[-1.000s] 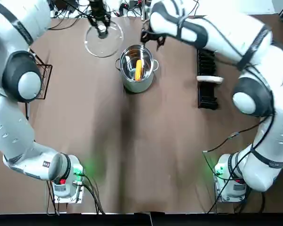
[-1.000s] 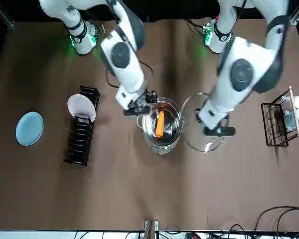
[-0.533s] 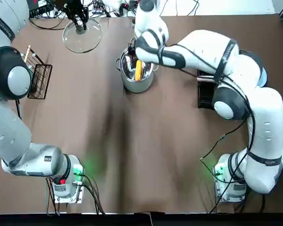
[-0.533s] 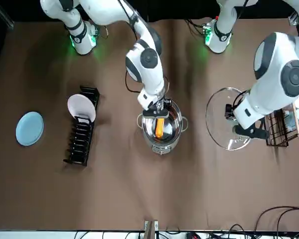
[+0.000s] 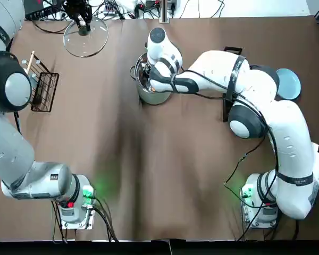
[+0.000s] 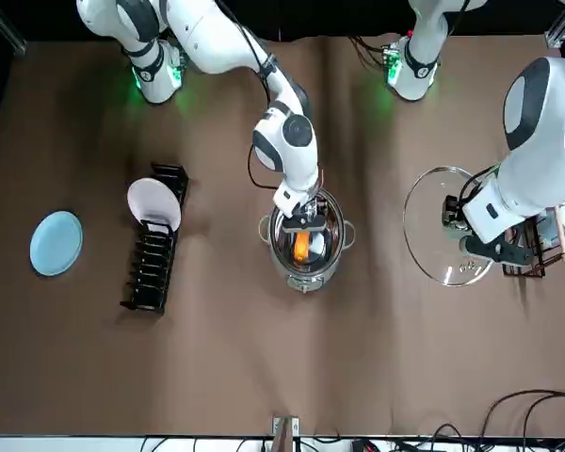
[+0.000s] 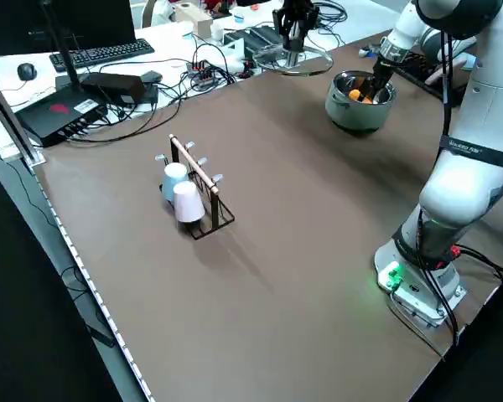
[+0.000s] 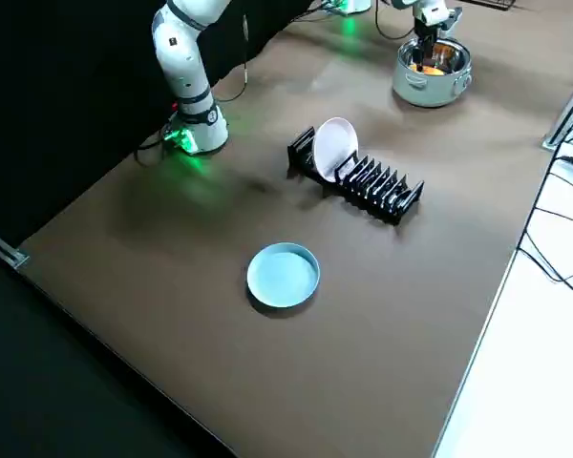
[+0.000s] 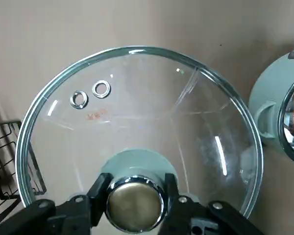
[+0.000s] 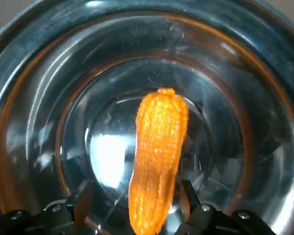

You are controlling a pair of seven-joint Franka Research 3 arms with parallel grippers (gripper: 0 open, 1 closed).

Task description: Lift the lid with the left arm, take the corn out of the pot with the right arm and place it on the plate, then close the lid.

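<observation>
So the corn (image 10: pixel 159 152) is lying flat in the bottom of the pot (image 6: pixel 306 275), bare steel on both sides of it out to the wall. The pot sits mid-width on the table (image 5: pixel 165 175), toward the far edge. The right gripper (image 6: pixel 304 224) is down in the pot's mouth, fingers (image 10: pixel 83 198) spread either side of the cob with gaps showing. The dish rack (image 6: pixel 155 254) stands between pot and blue plate (image 6: pixel 56 243), which is by the right edge. The left gripper (image 9: pixel 134 185) is pinching the lid (image 9: pixel 137 112) by its knob (image 9: pixel 134 204) over the left side of the table.
</observation>
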